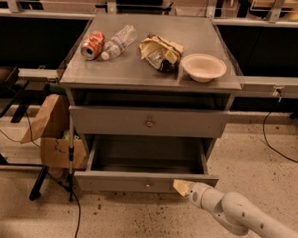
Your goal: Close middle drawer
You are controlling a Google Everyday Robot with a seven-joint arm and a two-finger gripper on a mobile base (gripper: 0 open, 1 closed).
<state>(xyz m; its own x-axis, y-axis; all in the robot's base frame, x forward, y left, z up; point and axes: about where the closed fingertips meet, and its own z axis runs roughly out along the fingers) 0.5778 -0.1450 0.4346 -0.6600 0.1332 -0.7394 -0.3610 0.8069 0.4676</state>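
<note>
The middle drawer (116, 181) is pulled out of the cabinet, below the upper drawer (109, 120), at 6 o'clock in the view. Its grey floor is exposed. The pincer (181, 187) sits at 5 o'clock, its tan tip against the right end of the drawer's front panel, at 3 o'clock from the centre knob (147, 185). Whether the pincer is wide or narrow cannot be told. On the surface (121, 72), a bowl (203, 67) lies at 2 o'clock and a can (93, 44) at 10 o'clock.

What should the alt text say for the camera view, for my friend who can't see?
A robot's gripper sits at the front of the open middle drawer of a grey cabinet. On top lie a can, a bottle, a crumpled bag and a bowl.
</note>
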